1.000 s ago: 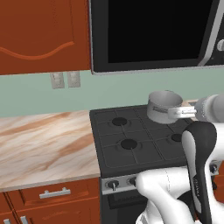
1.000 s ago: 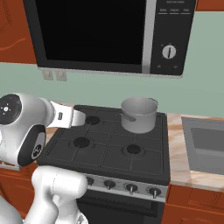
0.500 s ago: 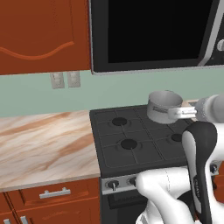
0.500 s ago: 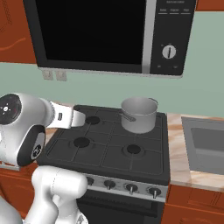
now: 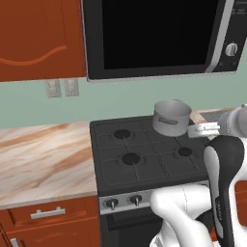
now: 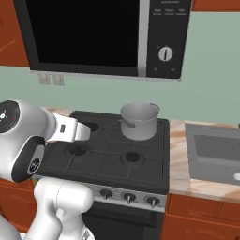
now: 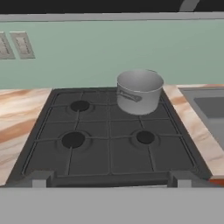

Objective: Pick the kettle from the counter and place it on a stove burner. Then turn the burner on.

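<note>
The kettle is out of view. The black stove (image 7: 109, 157) lies straight ahead in the hand view, with bare burners at front left (image 7: 73, 140), front right (image 7: 145, 137) and back left (image 7: 80, 106). My gripper (image 7: 111, 179) hovers in front of the stove's near edge, open, its two tips far apart with nothing between them. The hand (image 6: 70, 130) hangs over the stove's left side in the right base view. The beige marble counter (image 5: 38, 154) runs left of the stove; a narrower strip (image 6: 180, 154) lies to its right.
A straight-sided grey steel pot (image 5: 171, 117) (image 7: 139, 92) stands on the back right burner. A sink (image 6: 213, 150) is set in the counter right of the stove. Knobs (image 6: 128, 198) line the stove front. A microwave (image 5: 154, 34) hangs above.
</note>
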